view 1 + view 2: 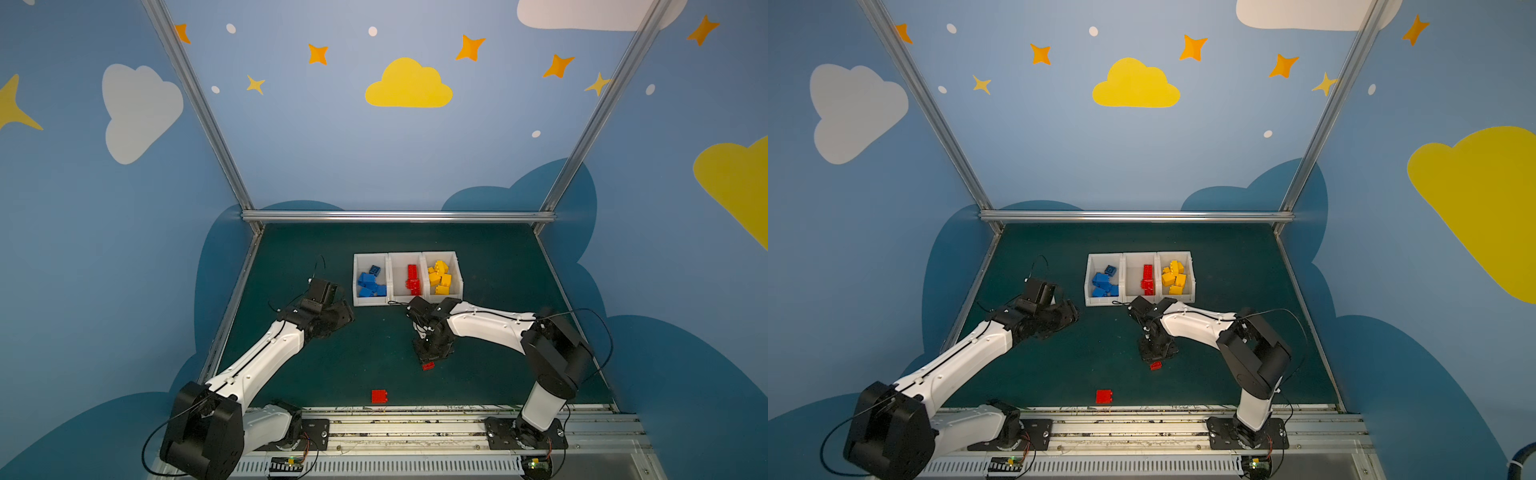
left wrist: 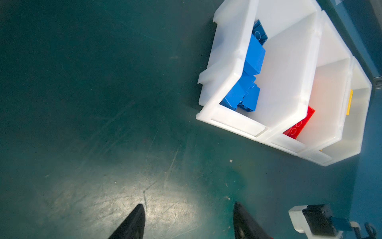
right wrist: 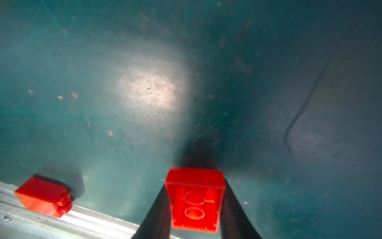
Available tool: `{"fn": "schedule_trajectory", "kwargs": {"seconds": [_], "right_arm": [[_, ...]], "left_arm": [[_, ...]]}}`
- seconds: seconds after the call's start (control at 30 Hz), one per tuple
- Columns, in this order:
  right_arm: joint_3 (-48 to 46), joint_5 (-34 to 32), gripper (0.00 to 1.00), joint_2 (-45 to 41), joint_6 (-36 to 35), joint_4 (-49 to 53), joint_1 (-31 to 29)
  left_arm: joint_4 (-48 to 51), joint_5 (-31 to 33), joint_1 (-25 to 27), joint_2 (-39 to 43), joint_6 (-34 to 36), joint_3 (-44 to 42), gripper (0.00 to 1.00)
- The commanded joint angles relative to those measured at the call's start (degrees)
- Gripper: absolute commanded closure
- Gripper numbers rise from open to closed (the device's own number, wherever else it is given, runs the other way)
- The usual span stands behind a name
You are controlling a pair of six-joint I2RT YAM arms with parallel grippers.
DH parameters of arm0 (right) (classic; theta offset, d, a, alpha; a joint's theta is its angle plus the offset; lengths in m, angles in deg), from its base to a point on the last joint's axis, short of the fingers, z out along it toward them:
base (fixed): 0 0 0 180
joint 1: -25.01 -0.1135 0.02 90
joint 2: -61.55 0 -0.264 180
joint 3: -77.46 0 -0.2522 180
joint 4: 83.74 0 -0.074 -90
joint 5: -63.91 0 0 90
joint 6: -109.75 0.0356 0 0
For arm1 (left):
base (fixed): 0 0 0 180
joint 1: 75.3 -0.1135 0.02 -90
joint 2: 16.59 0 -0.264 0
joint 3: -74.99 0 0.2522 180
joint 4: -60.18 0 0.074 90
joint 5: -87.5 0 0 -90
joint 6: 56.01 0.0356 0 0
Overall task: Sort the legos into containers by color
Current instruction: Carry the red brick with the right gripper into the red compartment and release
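While the R gripper (image 1: 432,358) clamps 1 red brick (image 3: 195,199) between its 2 fingers, just right of centre in both top views, a 2nd red brick (image 1: 379,396) lies loose on the green mat (image 1: 498,270) at lower centre, against the front rail (image 1: 457,409). Whether the clamped brick is clear of the mat cannot be told.

L gripper (image 2: 188,204): jaws part-open, nothing between them, above bare mat left of the bins.

Bins: 3, white, in a row at centre, walls touching.
- Left bin (image 1: 356,266): blue bricks (image 1: 368,282), approx. 5.
- Middle bin (image 1: 399,259): binned red bricks (image 1: 412,278), 2 or 3, exact count unclear.
- Right bin (image 1: 458,266): yellow bricks (image 1: 439,274), approx. 5.

Bricks outside the bins: 2, both red. Arms: 2.
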Motion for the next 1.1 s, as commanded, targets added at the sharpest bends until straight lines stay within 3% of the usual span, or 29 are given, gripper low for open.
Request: {"fn": "schedule_trajectory", "kwargs": {"seconds": [0.0,0.17,0.3,0.63,0.9,0.97,1.07], "right_arm": [[1.57,-0.71,0.72,0.70,-0.54,0.65,-0.29],[7.71,-2.64,0.74,0.02,-5.34,4.22,1.02],[18.15,-4.05,0.74,2.12,-10.98,7.81,4.70],[49.40,-1.56,0.74,19.76,-17.35,13.32,12.94],[62.17,-0.46,0.73,29.95,-18.04,16.91,14.89],[63.96,-0.21,0.67,31.36,-18.10,17.68,15.08],[65.62,0.02,0.47,32.40,-17.85,18.72,15.44]], "left_arm": [[-0.40,0.68,0.18,1.57,-0.60,-1.16,0.32],[0.22,1.13,0.17,2.65,-0.37,-1.97,0.32],[0.70,1.13,0.10,3.48,-0.36,-2.55,0.32],[0.34,1.18,0.11,7.16,-2.02,-5.36,0.32],[-0.10,0.97,0.26,8.50,-2.90,-7.21,0.32],[-0.25,0.79,0.27,8.38,-2.91,-7.27,0.32],[-0.31,0.70,0.22,8.27,-2.91,-7.19,0.32]]}}
